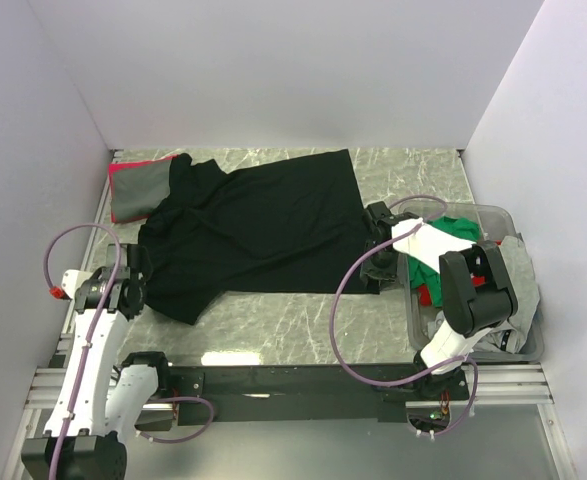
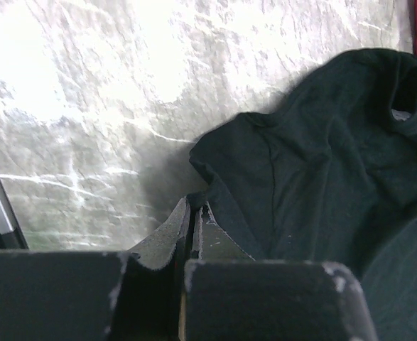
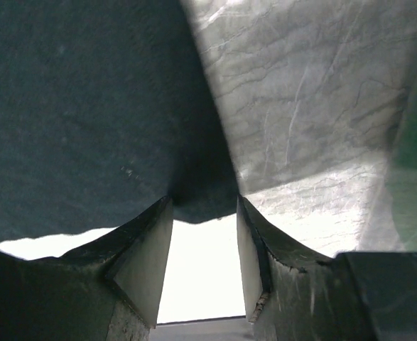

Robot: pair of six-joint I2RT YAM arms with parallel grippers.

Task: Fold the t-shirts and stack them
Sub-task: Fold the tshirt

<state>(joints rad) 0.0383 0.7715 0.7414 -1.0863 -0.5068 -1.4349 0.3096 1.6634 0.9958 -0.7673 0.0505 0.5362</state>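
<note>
Between tips of spread right gripper [image 3: 204,206], corner of large black cloth t-shirt [image 1: 263,220], likely limp, light; left gripper [image 2: 195,206] pinches sleeve hem

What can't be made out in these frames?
Top view: how many shirts lie in the bin; the right arm covers them.
Left wrist view: whether the shut left hand pinches the black t-shirt; its fingers hide the contact.
Top view: the red t-shirt, nearly all under the grey t-shirt.
</note>
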